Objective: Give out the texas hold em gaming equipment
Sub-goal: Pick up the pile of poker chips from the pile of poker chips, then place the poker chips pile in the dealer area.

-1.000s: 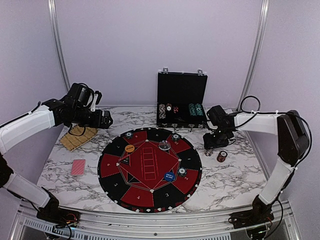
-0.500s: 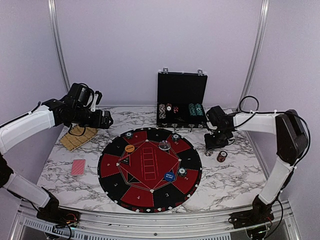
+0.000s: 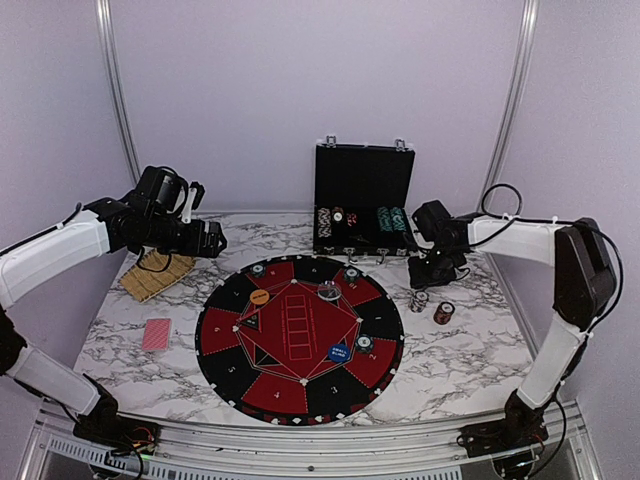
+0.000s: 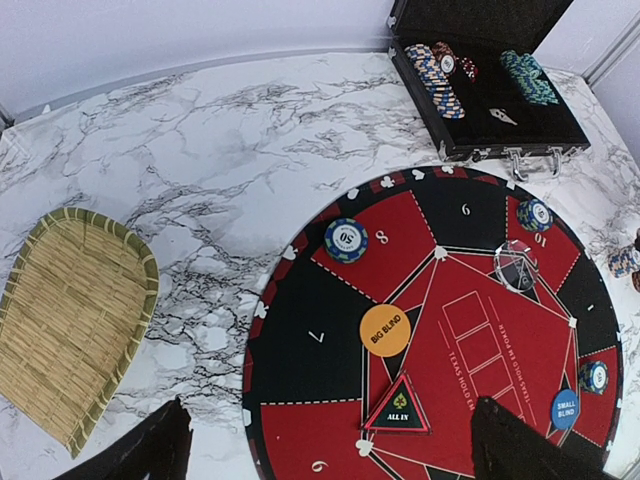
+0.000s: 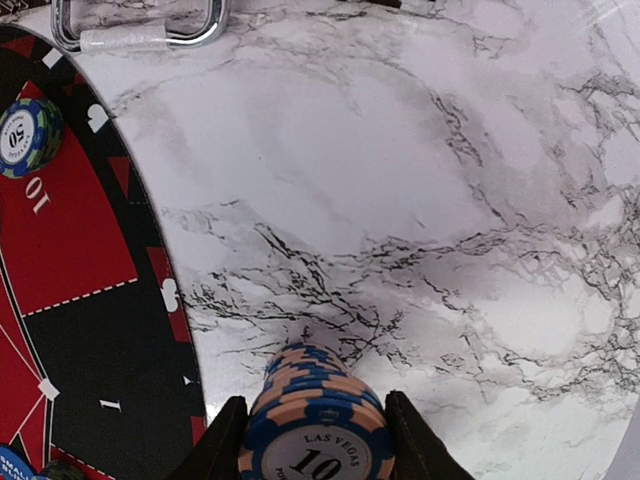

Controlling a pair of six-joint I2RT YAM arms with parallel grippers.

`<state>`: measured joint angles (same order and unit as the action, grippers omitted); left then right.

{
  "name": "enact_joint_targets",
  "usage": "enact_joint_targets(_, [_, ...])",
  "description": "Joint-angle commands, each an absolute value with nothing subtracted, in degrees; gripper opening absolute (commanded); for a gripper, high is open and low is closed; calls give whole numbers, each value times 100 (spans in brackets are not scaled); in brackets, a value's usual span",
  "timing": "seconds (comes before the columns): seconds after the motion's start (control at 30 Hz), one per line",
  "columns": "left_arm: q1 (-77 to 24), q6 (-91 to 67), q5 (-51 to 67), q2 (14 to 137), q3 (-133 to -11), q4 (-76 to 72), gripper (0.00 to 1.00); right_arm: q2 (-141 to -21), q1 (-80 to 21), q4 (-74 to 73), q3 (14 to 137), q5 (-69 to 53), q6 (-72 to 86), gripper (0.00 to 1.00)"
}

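Note:
A stack of blue-and-peach poker chips [image 5: 312, 425] stands on the marble just right of the mat, between my right gripper's [image 5: 315, 440] fingers, which flank its top closely. In the top view the stack [image 3: 420, 300] sits below-left of the right gripper [image 3: 436, 270], beside a dark red stack [image 3: 443, 313]. My left gripper [image 4: 330, 450] is open and empty, hovering over the mat's left side. On the mat lie teal chips [image 4: 345, 240], an orange disc [image 4: 385, 330], a clear disc [image 4: 515, 265] and a blue disc [image 4: 565, 410]. Red-backed cards [image 3: 157, 334] lie at the left.
The round black-and-red mat [image 3: 230, 335] fills the table's middle. The open black case [image 3: 363, 180] with more chips stands at the back. A woven tray [image 3: 158, 272] lies at the back left under the left arm. A case latch [image 5: 140, 25] shows at the right wrist view's top.
My right gripper has drawn back and up toward the case, uncovering the blue-and-peach stack, which stays on the marble. The left arm has not moved.

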<state>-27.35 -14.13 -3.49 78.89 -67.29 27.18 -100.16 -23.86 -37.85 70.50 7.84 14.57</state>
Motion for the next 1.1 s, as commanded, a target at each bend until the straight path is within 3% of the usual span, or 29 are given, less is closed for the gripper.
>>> enact_joint_targets(0.0, [-2699, -1400, -318, 7785, -6686, 2610, 99, -9999, -2467, -3888, 7601, 788, 1374, 31])
enact_joint_targets(0.57, [-2682, -1402, -318, 7758, -6688, 2610, 99, -11954, -3327, -3929, 9538, 504, 1301, 31])
enact_joint_targets(1.07, [-2663, -1401, -308, 7764, -6688, 2610, 99, -12562, -3392, -3675, 9707, 306, 1283, 30])
